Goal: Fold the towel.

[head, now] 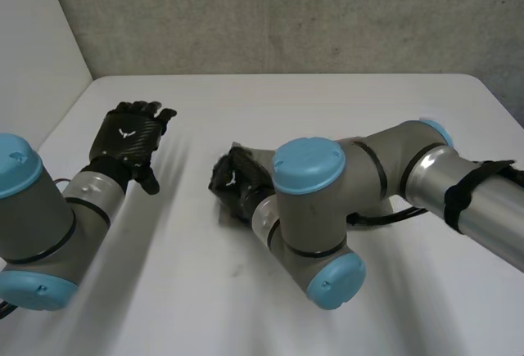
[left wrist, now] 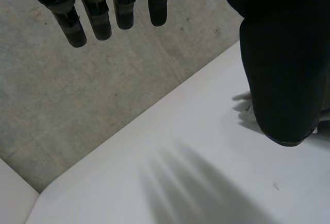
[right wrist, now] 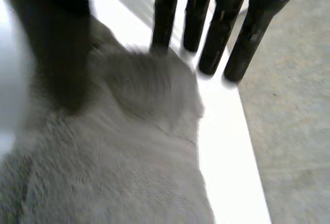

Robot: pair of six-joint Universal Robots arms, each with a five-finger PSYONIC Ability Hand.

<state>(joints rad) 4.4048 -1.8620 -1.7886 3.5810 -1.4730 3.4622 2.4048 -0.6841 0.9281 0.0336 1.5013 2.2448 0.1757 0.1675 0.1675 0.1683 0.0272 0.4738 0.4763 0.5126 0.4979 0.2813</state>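
Head view, one grey towel [right wrist: 129,172] on one white table [head: 327,102], two hands, left hand [head: 127,139] spread above the table, right hand [head: 233,180] straight-fingered, thumb pressing the towel.

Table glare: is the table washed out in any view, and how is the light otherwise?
Head view: the table is evenly lit, with no glare. Left wrist view: the table is softly lit, and the left hand is dark with little detail. Right wrist view: the table strip beside the towel is blown out white, and the right hand is nearly black against it.
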